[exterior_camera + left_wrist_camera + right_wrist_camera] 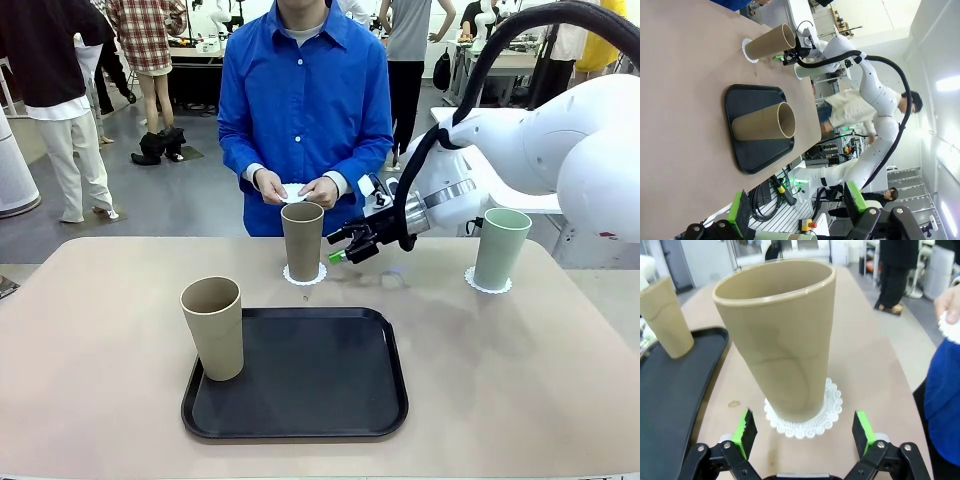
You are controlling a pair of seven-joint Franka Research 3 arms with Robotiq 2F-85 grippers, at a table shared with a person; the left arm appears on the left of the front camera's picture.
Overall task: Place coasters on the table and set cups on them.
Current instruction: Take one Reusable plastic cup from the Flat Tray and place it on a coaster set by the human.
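Note:
A tan cup [302, 240] stands on a lacy white coaster [305, 274] at the far middle of the table [100, 330]. My right gripper [350, 245] hovers just right of it, open and apart from it. Through the right wrist camera that cup [780, 335] and coaster [802, 419] lie just beyond the open right gripper [805, 432]. A mint green cup [500, 248] stands on another coaster [487, 284] at the right. A second tan cup [213, 327] stands on the black tray [300, 400]. My left gripper [797, 207] is open and holds nothing.
Across the table a person in a blue shirt holds a white coaster [293, 192] in both hands. The tray occupies the near middle. My right arm [560, 150] reaches in over the table's right side, above the green cup.

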